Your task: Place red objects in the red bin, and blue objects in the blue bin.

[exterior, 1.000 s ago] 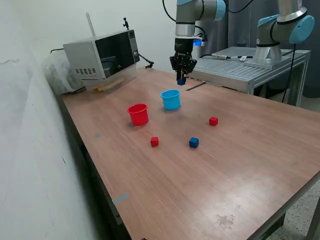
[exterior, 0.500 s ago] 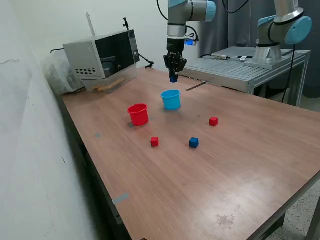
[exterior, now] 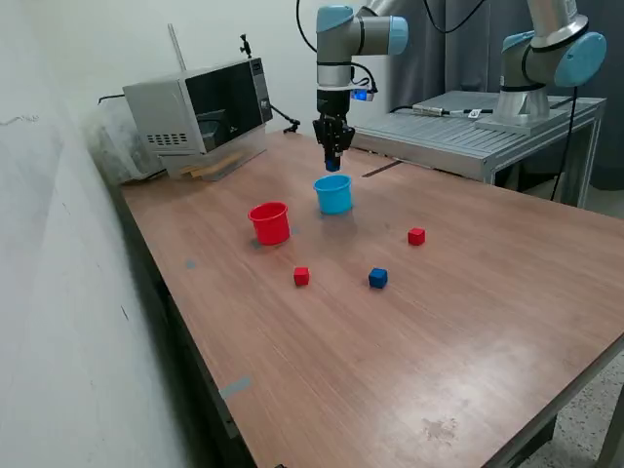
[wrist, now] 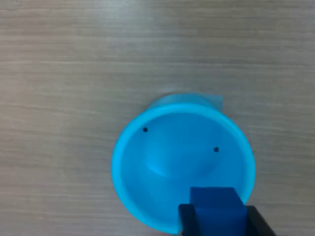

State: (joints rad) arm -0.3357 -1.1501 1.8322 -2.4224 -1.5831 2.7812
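Since the earlier frames the arm has swung toward the exterior view's left and come lower, so the tool (exterior: 332, 162) now hangs directly over the blue cup (exterior: 333, 193) instead of off to its right and behind it. The tool is clenched on 1 dark blue cube (wrist: 217, 210), which sits between the 2 dark fingers (wrist: 188, 221). In the wrist view the cube hovers above the cup's open mouth near its rim, not yet inside; the cup's interior shows only 2 tiny dark specks.

The cup stands upright on the wooden desk (exterior: 468, 322). The red cup (exterior: 270, 222) stands upright just beside it, toward the exterior view's left and nearer the camera, the 2 apart and not touching.

3 cubes lie loose on the desk, well apart from each other: 1 red cube (exterior: 301, 276) in front of the red cup, a second blue cube (exterior: 377, 278) to its right in the exterior view, and another red cube (exterior: 416, 236) further right and a little further back.

A microwave (exterior: 198, 112) sits at the desk's far left corner.
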